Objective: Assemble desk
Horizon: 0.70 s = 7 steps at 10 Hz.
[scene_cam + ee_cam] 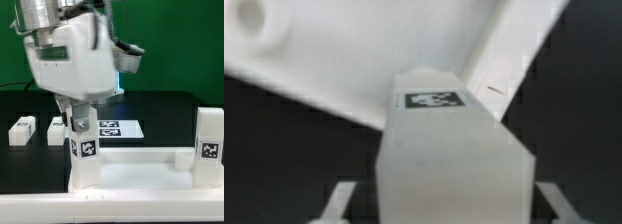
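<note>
The marker board [122, 127] lies flat on the black table [165, 108], green backdrop [185, 45] behind.

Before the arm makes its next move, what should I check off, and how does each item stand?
1. Gripper closed on leg: ok, the jaws hug both sides in the wrist view.
2. Leg upright: ok.
3. Leg in a socket of the top or beside it: cannot tell.
4. Grip firm enough to lift: cannot tell.
5. Lying legs out of the way: ok.
6. Standing leg clear of the arm: ok, it is at the exterior view's right.
</note>
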{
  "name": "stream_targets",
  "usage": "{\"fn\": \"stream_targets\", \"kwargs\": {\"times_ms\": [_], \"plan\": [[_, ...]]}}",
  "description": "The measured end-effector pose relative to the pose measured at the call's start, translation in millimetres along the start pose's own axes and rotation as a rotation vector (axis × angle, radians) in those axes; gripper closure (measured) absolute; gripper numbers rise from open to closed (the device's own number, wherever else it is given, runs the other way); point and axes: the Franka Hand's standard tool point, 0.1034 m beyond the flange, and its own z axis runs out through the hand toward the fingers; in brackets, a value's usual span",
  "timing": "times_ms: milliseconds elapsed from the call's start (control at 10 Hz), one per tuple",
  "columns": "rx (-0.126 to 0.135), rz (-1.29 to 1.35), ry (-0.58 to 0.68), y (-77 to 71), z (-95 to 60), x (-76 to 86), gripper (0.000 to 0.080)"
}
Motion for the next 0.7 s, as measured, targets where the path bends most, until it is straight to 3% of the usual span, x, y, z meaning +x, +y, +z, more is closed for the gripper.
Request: {"fn": "stream_targets", "kwargs": {"times_ms": [100,500,700], "plan": [[0.009,0.054,-0.018,1.3,0.0,1.2,0.0508],[0.001,0.215,-0.020,0.1,1.7,-5.1,0.0502],[-0.020,-0.091,-0.032,-1.3,0.5,-11.1,0.0183]]}}
